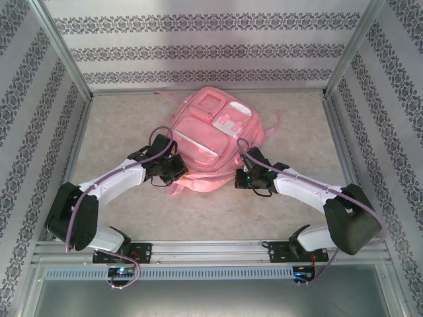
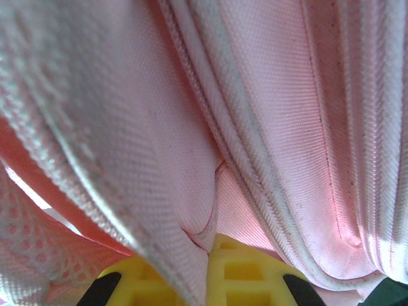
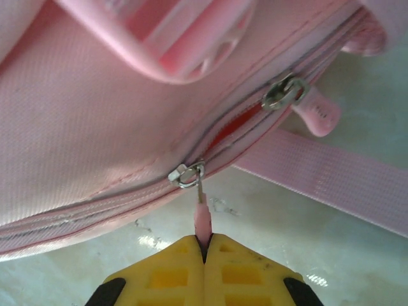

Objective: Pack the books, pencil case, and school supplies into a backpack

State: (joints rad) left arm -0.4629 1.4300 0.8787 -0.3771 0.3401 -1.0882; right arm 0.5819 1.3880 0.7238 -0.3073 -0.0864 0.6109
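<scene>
On the surface (image 1: 112, 139), centre: pink backpack (image 1: 211, 135) held by both arms.
Its zip pull (image 3: 202, 220) sits clenched in the right gripper (image 3: 204, 245); the left gripper (image 2: 209, 258) pinches fabric. A skewed tug may slip the pull free or jam the zip.

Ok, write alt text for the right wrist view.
The right tool, shut, pinches the pink pull tab of a zipper slider on the pink backpack. A second slider sits further along the zip, a short red gap open between them. A pink strap lies on the pale table.
</scene>
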